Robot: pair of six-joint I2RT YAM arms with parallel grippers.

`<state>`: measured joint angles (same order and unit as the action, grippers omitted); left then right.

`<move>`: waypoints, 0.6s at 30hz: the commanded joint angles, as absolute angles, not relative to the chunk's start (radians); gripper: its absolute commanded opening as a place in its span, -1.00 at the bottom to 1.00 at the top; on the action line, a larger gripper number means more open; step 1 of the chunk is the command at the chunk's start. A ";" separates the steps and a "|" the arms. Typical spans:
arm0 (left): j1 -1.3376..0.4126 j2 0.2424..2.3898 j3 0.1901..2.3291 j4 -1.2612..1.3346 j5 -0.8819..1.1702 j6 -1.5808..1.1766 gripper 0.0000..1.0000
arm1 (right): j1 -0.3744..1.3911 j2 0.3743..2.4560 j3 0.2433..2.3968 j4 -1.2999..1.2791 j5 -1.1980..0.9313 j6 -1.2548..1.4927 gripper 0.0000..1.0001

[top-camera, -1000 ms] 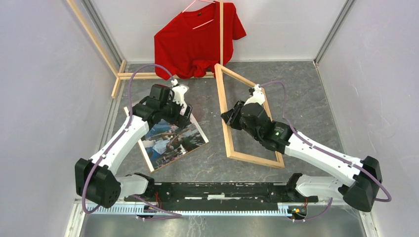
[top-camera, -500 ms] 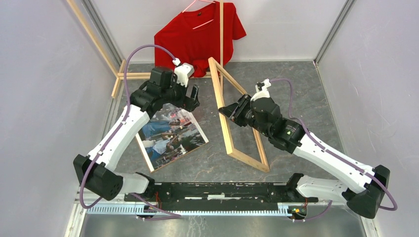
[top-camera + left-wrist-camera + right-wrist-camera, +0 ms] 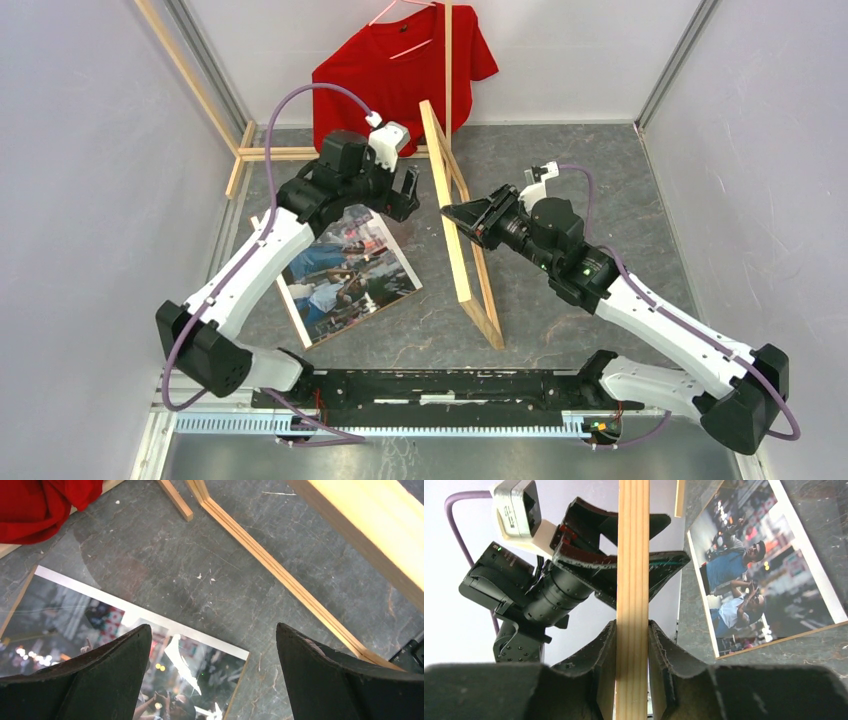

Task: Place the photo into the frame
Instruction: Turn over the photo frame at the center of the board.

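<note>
The frame [image 3: 460, 270] of thin light wood stands tipped up on its right long edge in the middle of the floor. My right gripper [image 3: 452, 213] is shut on its raised strip [image 3: 632, 555], one pad pressed to each side [image 3: 632, 625]. The photo [image 3: 345, 270], a glossy print of people with a white border, lies face up left of the frame, on a brown-edged board. My left gripper [image 3: 398, 200] hovers open above the photo's far right corner [image 3: 212, 627], holding nothing. The frame's lower strip [image 3: 280, 575] rests on the floor just right of it.
A red T-shirt [image 3: 400, 80] lies against the back wall. Loose light-wood slats [image 3: 290, 153] lie at the back left, and one slat [image 3: 447, 60] stands upright over the shirt. Grey walls close in left and right.
My right gripper has lifted the frame's left side, swinging it from nearly flat to standing on its right edge. My left arm has risen and moved back and right, off the photo.
</note>
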<state>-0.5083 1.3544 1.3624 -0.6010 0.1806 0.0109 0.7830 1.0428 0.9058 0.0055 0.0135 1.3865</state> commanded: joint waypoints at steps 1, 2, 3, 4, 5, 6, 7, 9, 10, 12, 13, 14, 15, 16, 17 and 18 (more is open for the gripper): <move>-0.540 1.419 1.444 -0.511 0.128 -0.059 1.00 | 0.751 1.010 0.897 0.093 -0.046 1.397 -0.25; -0.552 1.442 1.466 -0.510 0.116 -0.062 0.99 | 0.736 1.008 0.906 0.069 -0.058 1.375 -0.17; -0.563 1.464 1.491 -0.510 0.108 -0.064 1.00 | 0.718 1.006 0.917 0.043 -0.068 1.347 -0.08; -0.576 1.488 1.523 -0.508 0.099 -0.063 1.00 | 0.700 1.008 0.932 0.015 -0.082 1.322 0.01; -0.585 1.516 1.547 -0.509 0.091 -0.064 1.00 | 0.683 1.011 0.953 -0.014 -0.097 1.287 0.13; -0.593 1.528 1.567 -0.509 0.085 -0.064 1.00 | 0.668 1.016 0.971 -0.062 -0.111 1.253 0.22; -0.599 1.551 1.585 -0.508 0.083 -0.064 1.00 | 0.653 1.022 0.990 -0.089 -0.128 1.223 0.27; -0.608 1.577 1.610 -0.506 0.084 -0.063 1.00 | 0.622 1.034 1.026 -0.157 -0.152 1.152 0.36; -0.612 1.587 1.615 -0.502 0.082 -0.063 1.00 | 0.611 1.040 1.038 -0.175 -0.168 1.124 0.38; -0.620 1.603 1.621 -0.487 0.078 -0.063 1.00 | 0.584 1.060 1.068 -0.222 -0.197 1.071 0.39; -0.623 1.608 1.626 -0.479 0.077 -0.062 1.00 | 0.571 1.076 1.095 -0.256 -0.210 1.033 0.41; -0.626 1.614 1.628 -0.474 0.077 -0.059 1.00 | 0.560 1.089 1.124 -0.294 -0.213 0.999 0.42; -0.629 1.619 1.633 -0.469 0.076 -0.058 1.00 | 0.548 1.105 1.156 -0.330 -0.215 0.949 0.42; -0.633 1.627 1.636 -0.466 0.076 -0.055 1.00 | 0.539 1.118 1.184 -0.360 -0.220 0.912 0.42; -0.637 1.635 1.646 -0.466 0.072 -0.053 1.00 | 0.532 1.134 1.219 -0.387 -0.224 0.868 0.42; -0.641 1.645 1.655 -0.465 0.070 -0.051 1.00 | 0.527 1.152 1.258 -0.423 -0.229 0.831 0.42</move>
<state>-0.6250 1.6218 1.5890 -0.5201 0.0925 -0.0158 0.5499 1.1088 1.1259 -0.2890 -0.1810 1.0363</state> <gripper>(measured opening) 0.997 0.711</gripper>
